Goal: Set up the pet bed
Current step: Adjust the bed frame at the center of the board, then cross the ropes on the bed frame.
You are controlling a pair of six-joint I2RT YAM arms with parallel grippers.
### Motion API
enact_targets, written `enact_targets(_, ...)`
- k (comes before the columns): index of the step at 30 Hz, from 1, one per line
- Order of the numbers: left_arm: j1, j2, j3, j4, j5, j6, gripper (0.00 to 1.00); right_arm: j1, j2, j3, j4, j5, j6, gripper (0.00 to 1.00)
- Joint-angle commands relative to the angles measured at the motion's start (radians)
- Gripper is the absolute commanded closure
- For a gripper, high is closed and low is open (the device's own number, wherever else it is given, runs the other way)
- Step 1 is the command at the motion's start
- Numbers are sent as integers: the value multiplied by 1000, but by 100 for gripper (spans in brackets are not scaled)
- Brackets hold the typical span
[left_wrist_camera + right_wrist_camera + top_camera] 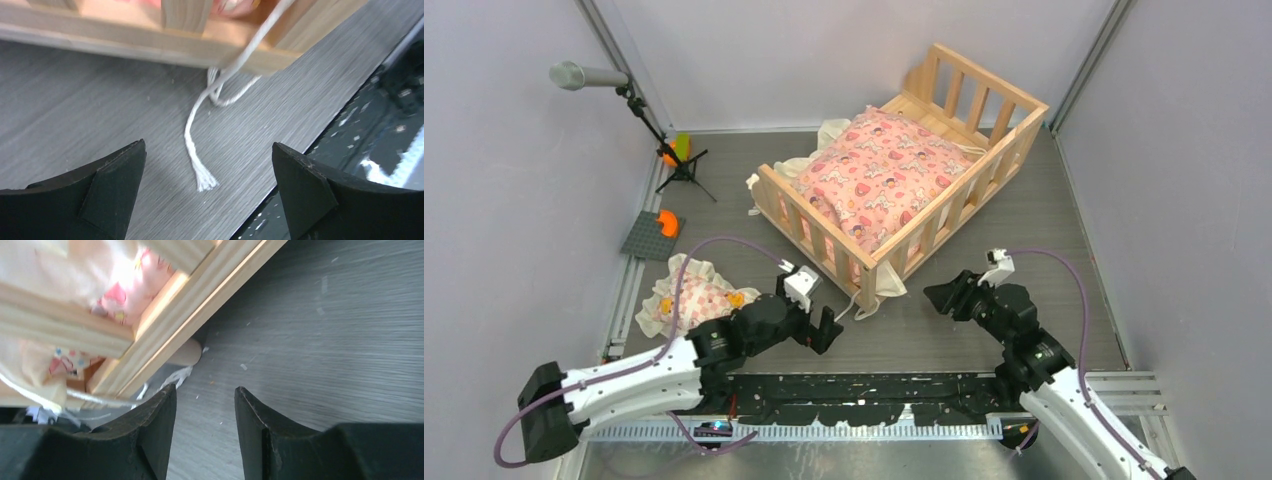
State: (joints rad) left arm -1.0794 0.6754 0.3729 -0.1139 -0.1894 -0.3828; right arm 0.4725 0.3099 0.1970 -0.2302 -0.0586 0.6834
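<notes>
Both by pet bed point(989, 76): left hand point(827, 330) spread over white cord point(190, 150), right hand point(934, 295) spread, empty.

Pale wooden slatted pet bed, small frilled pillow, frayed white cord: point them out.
Pet bed point(814, 215): top view, near railing.
Frilled pillow point(689, 300): top view, pink middle.
White cord point(202, 176): left wrist view, frayed end.

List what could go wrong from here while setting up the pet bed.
The loose cord lies just ahead of the left arm's wide-open jaws; closing or advancing might snag it and tug the cushion. The right arm's jaws sit close to the pet bed corner and could nudge it askew.
</notes>
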Motion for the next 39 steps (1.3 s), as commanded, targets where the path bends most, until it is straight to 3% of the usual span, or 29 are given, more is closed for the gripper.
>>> enact_targets(1, 3, 119, -33, 194, -20, -29, 1, 62, 78, -76, 299, -147, -18, 48)
enact_targets(6, 3, 278, -34, 356, -7, 15, 3, 258, 276, -190, 732, -31, -53, 48)
enact_targets(10, 5, 352, -34, 420, -2, 50, 3, 414, 487, -155, 852, 73, -136, 48)
enact_targets(16, 4, 396, -38, 490, -53, 101, 3, 466, 794, -164, 1173, 139, -127, 48)
enact_targets(23, 8, 390, -43, 497, -53, 123, 7, 519, 1011, -135, 1440, 161, -154, 48)
enact_targets(33, 13, 398, -42, 488, -76, 143, 12, 566, 1033, -127, 1488, 169, -195, 49)
enact_targets(39, 18, 412, -36, 497, -73, 148, 13, 570, 1035, -115, 1471, 239, -217, 56)
